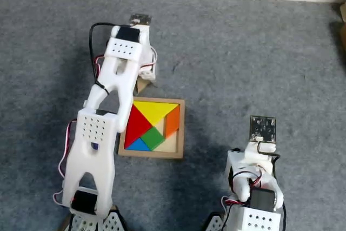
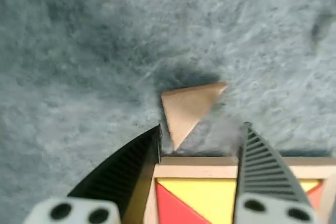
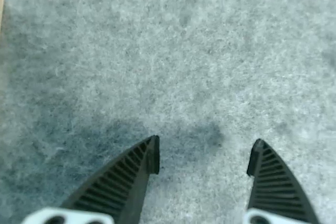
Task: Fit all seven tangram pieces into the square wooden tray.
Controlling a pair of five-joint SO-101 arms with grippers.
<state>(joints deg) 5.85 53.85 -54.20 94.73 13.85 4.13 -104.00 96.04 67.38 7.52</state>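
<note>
The square wooden tray [image 1: 181, 128] lies on the grey carpet with yellow [image 1: 154, 110], red [image 1: 137, 124], orange [image 1: 172, 120], green [image 1: 154, 137] and blue [image 1: 137, 145] pieces in it. A plain wooden triangle [image 2: 189, 106] lies on the carpet just outside the tray's far rim [image 2: 194, 171]. My left gripper [image 2: 202, 132] hangs open over that rim, its tips on either side of the triangle's near point, not touching it. The same triangle [image 1: 142, 85] peeks out under the left arm in the high view. My right gripper [image 3: 203, 153] is open over bare carpet, holding nothing.
The left arm [image 1: 102, 128] stretches along the tray's left side and covers its left rim. The right arm [image 1: 258, 187] sits folded near the front right, away from the tray. A pale wall strip borders the carpet at the back.
</note>
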